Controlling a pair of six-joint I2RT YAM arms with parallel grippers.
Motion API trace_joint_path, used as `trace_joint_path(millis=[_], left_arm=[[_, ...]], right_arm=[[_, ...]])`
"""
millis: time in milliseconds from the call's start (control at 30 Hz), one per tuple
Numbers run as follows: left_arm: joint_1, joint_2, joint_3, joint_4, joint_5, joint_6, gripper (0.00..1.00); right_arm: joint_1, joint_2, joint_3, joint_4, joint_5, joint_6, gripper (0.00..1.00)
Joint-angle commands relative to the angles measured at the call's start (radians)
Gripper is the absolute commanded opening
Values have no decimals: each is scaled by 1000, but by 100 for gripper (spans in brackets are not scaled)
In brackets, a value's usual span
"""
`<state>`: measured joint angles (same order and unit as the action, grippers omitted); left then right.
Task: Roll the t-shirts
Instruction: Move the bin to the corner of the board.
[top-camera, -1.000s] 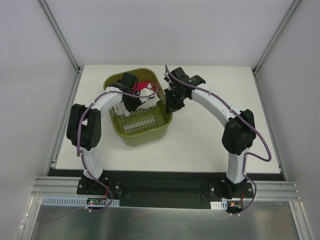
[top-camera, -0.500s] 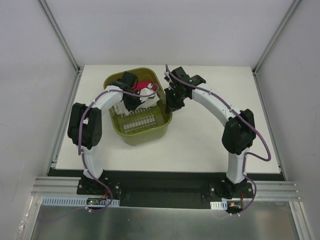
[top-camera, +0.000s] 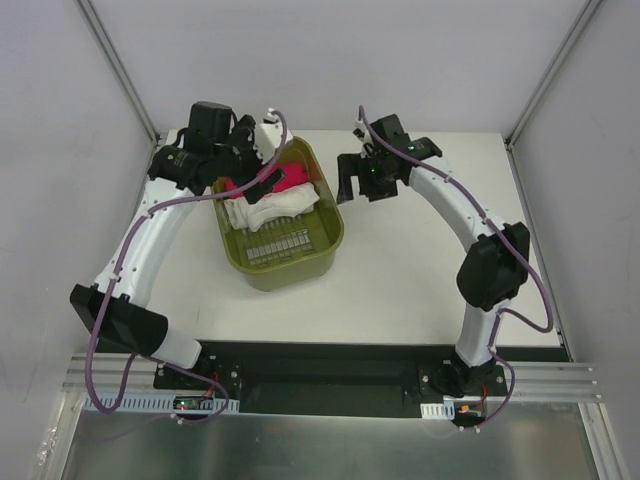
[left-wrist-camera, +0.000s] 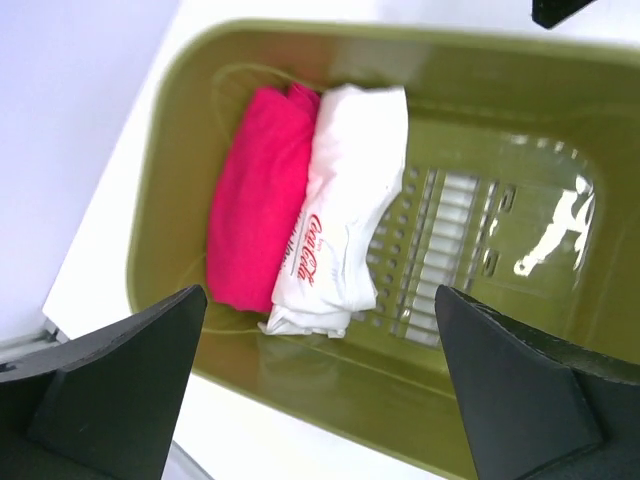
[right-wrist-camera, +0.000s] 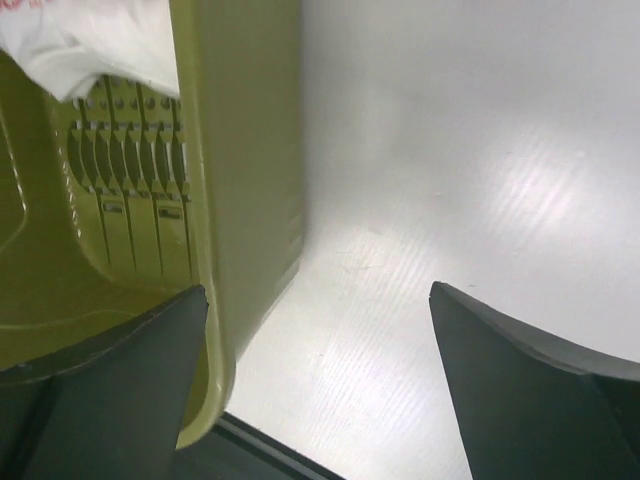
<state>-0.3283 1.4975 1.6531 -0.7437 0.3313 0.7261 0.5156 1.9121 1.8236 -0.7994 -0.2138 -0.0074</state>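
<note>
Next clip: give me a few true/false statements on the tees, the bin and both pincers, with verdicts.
1. A pink tee and a white tee lie side by side in the olive bin. True.
2. The left pincer is shut on the white tee. False: it is open and empty above the bin.
3. The white tee shows red lettering. True.
4. The right pincer reaches inside the bin. False: it hangs open beside the bin's outer wall, over the table.

You've got two rolled-up tees touching side by side at the olive bin's far end: white tee with red script lettering, and pink-red tee.
</note>
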Motion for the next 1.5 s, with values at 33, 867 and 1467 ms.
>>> trace_joint_path(millis=[33,867,1467], left_arm=[[-6,-88,76,-65,-26,-245,99],[349,-410,-279,-28,159,-539,99],[429,-424,-438,-33,-219,-554,99]], right_arm=[[-38,-241,-30,43,161,-81,96],[-74,-656,-457,119,353,-302,96],[-77,-361,-318,174,200,-528,96]])
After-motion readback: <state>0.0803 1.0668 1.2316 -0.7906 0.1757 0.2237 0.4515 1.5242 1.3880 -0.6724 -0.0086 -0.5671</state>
